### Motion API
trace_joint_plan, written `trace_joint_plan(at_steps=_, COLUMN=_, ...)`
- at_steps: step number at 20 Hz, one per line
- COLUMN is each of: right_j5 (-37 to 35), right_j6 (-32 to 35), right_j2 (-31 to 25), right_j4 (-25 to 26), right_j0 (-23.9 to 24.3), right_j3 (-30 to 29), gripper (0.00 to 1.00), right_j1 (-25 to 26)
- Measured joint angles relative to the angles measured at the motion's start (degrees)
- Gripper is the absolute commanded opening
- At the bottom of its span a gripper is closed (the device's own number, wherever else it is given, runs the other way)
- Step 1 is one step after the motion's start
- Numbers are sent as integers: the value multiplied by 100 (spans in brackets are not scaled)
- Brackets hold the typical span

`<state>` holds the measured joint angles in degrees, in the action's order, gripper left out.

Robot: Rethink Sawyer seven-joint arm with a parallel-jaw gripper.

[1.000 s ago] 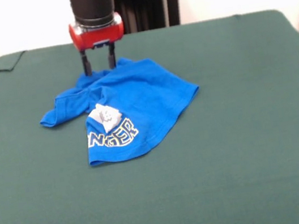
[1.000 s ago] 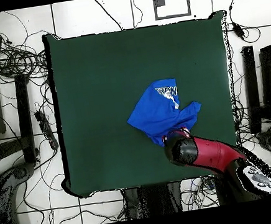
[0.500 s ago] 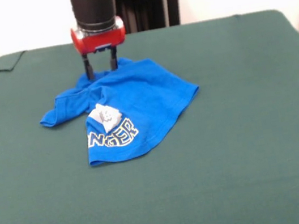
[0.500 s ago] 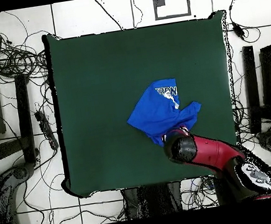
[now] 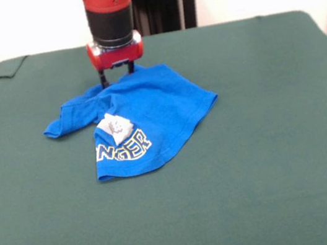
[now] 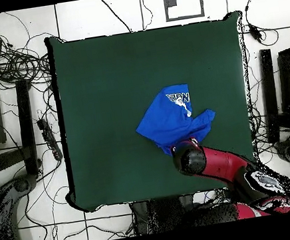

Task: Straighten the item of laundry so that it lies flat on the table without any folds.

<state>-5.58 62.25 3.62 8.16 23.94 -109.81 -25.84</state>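
The bright blue T-shirt (image 5: 149, 109) lies crumpled and folded on the dark green table (image 5: 267, 143), left of the middle, with its white block letters (image 5: 124, 148) and pixelated graphic (image 5: 115, 125) facing the camera. A sleeve sticks out to the left. My gripper (image 5: 118, 77) stands upright at the shirt's far edge, its fingers apart with their tips down at the cloth. In the overhead view the shirt (image 6: 171, 118) lies low and right on the table (image 6: 102, 85), and the red arm (image 6: 194, 160) covers the gripper.
The black pedestal (image 5: 159, 0) stands behind the table's far edge. Cables (image 6: 11, 61) and dark equipment (image 6: 284, 91) lie on the floor around the table. Green cloth stretches wide to the right and front of the shirt.
The gripper has shifted slightly right and come down, so its fingertips now sit at the shirt's far edge. The shirt has not moved.
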Motion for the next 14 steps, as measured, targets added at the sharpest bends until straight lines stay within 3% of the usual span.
trace_joint_plan(at_steps=8, right_j5=-2, right_j6=0, right_j2=20, right_j4=-1, right_j0=-27, right_j3=17, gripper=100, right_j1=11)
trace_joint_plan(at_steps=9, right_j5=-12, right_j6=0, right_j2=7, right_j4=1, right_j0=-35, right_j3=3, gripper=0, right_j1=18)
trace_joint_plan(at_steps=14, right_j5=8, right_j6=0, right_j2=26, right_j4=0, right_j0=-122, right_j3=-24, gripper=0, right_j1=18)
